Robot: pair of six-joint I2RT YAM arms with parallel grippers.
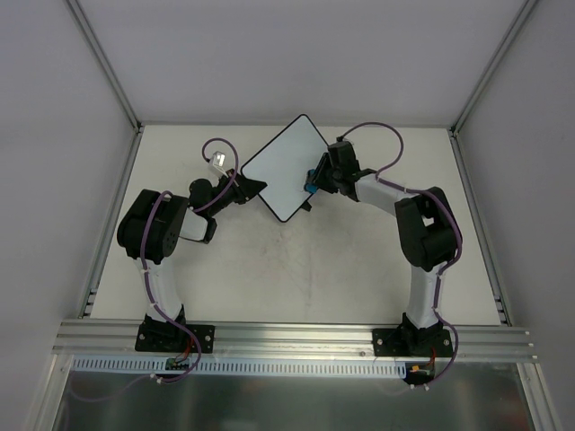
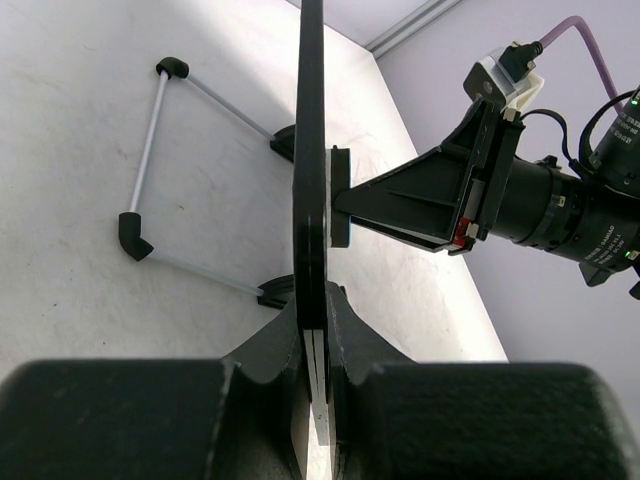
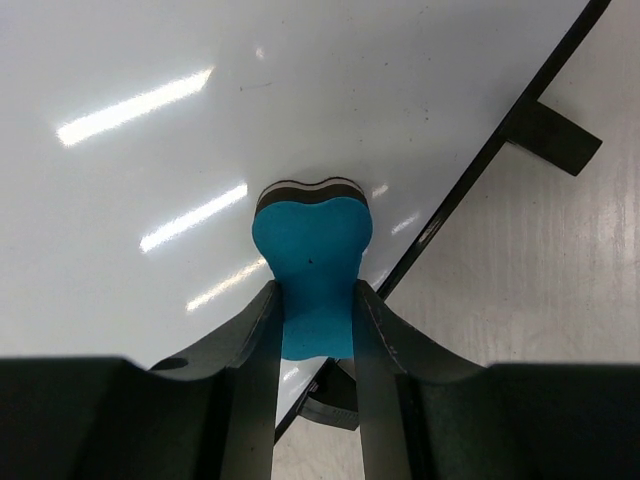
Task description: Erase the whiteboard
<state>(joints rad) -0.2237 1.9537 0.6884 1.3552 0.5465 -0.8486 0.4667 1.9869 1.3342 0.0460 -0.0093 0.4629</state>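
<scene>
Whiteboard (image 1: 286,171) stands tilted at far middle of table (image 1: 296,269), left gripper (image 2: 313,330) clamped on its edge. Right gripper (image 3: 312,330) pinches blue eraser (image 3: 312,265), pressed against the board face. No marks visible, so probably nearly done.

whiteboard (image 3: 180,90): glossy white, smooth — light streaks glinting
eraser (image 3: 312,265): matt blue foam, soft-looking
table (image 1: 296,269): matt, pale — lightly scuffed

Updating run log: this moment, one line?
left tool shut on whiteboard edge | right tool shut on blue eraser | eraser touching whiteboard
</scene>
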